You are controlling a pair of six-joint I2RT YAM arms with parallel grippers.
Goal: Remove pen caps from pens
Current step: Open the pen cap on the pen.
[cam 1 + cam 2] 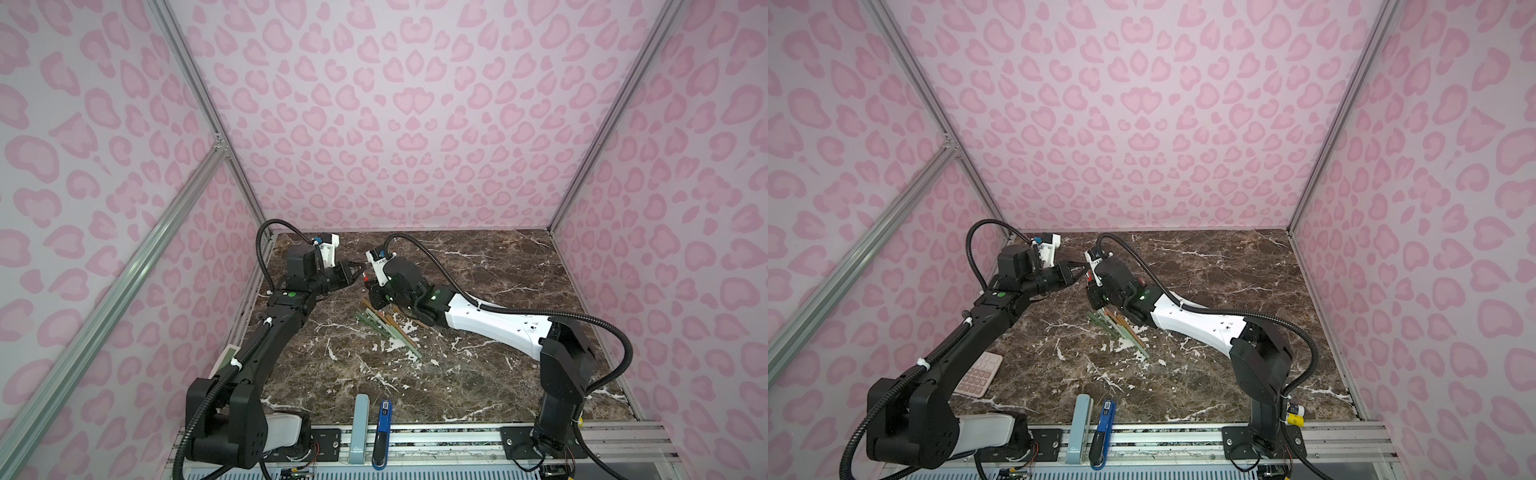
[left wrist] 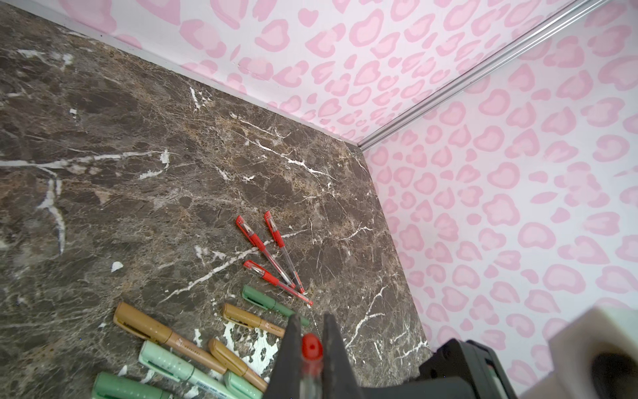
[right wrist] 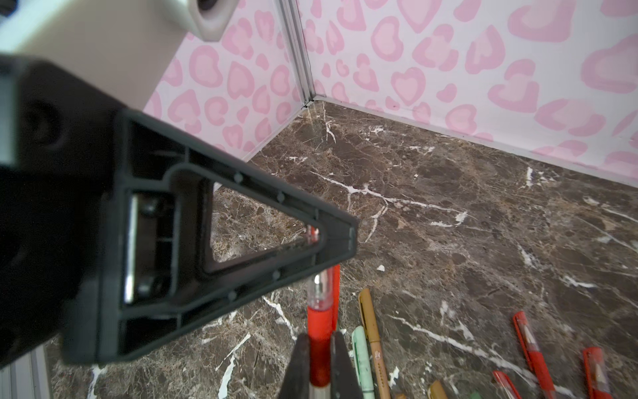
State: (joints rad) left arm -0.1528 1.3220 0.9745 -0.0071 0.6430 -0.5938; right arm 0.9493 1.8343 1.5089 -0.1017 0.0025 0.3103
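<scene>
Above the back left of the marble table, both grippers meet on one red pen [image 3: 320, 311]. My right gripper [image 3: 320, 336] is shut on the pen's red grip section. My left gripper [image 2: 311, 317] is shut on that pen's red cap [image 2: 311, 347], whose end shows between the fingers. In both top views the left gripper [image 1: 357, 277] and the right gripper [image 1: 368, 286] stand tip to tip. Sage-green and tan pens [image 1: 386, 328] lie in a loose pile below the right gripper. Three capped red pens [image 2: 272, 255] lie beyond them.
A pale-blue flat case [image 1: 359, 428] and a blue-and-black stapler-like tool [image 1: 383, 432] lie at the table's front edge. A pink calculator [image 1: 978, 374] sits under the left arm. Patterned walls close the back and both sides.
</scene>
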